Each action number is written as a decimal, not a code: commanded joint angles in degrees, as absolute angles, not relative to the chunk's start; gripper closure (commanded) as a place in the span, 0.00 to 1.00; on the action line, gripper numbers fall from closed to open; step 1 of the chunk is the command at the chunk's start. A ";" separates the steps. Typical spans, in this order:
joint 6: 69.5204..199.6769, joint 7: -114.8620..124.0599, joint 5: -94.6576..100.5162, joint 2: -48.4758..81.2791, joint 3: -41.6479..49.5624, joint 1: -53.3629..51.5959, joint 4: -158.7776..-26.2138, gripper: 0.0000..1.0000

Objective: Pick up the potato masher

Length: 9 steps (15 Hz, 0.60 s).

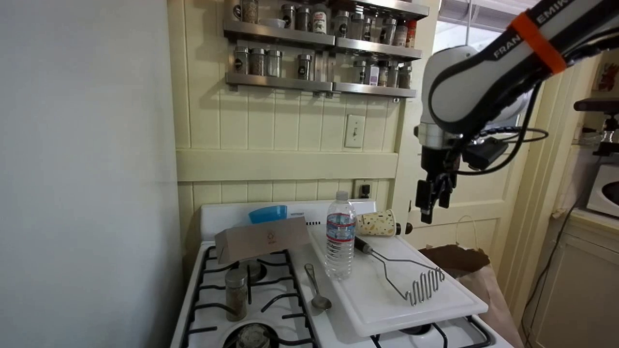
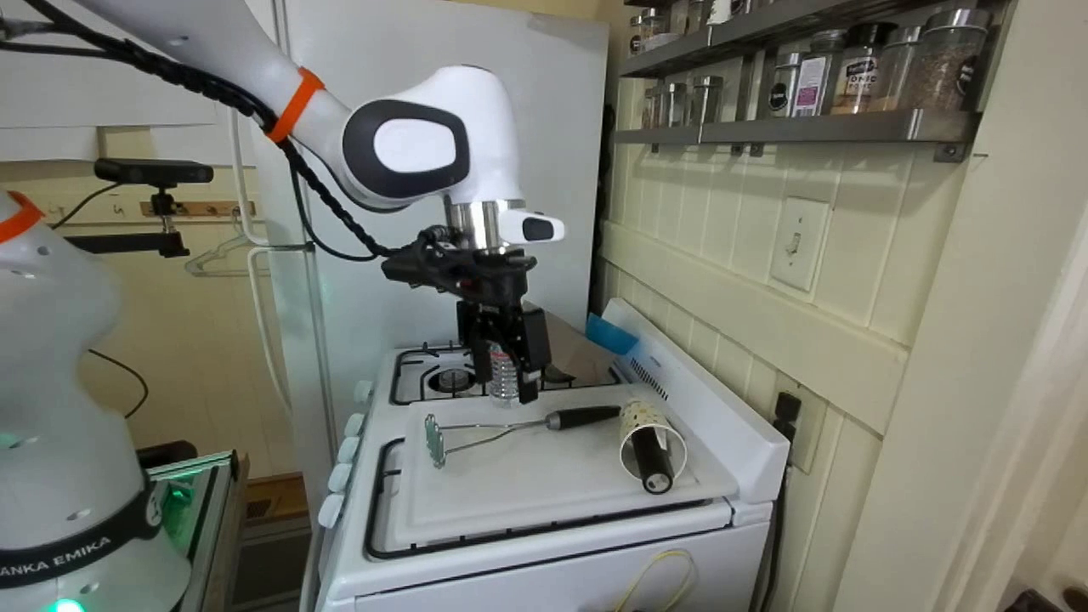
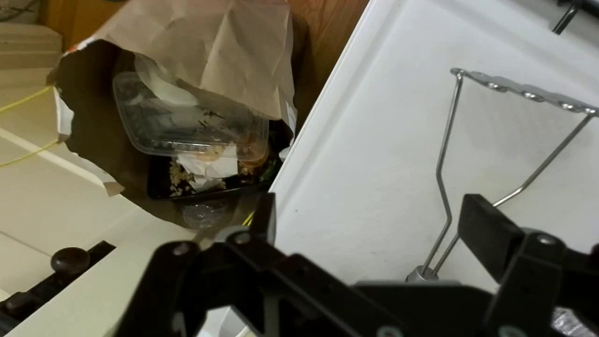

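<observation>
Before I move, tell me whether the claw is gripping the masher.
No: the claw is open and the masher lies on the board.

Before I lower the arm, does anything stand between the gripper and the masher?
Nothing visible stands between the open gripper and the masher. The bottle stands beside it, and the cup lies by the end of its handle.

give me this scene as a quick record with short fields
target: potato masher, lying on white board
end effector: open, raised, holding nothing
status: not yet grasped
bottle: clear plastic, upright
cup: patterned, on its side, dark handle poking out
spoon: on stove, beside white board
glass jar: lidded, upright
paper bag: open, clear plastic container inside
</observation>
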<state>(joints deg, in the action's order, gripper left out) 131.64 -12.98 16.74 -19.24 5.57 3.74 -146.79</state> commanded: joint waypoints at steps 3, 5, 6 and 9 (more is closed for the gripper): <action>132.57 -13.38 16.02 -18.09 6.88 4.99 -148.88 0.00; 138.40 -13.15 13.33 -17.45 7.38 4.09 -150.11 0.00; 140.43 -13.03 12.10 -17.22 7.48 3.87 -150.30 0.00; 146.35 -13.34 7.51 -13.93 7.82 3.08 -150.89 0.00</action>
<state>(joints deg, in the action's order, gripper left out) 141.75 -13.04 11.84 -16.76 7.30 4.08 -149.81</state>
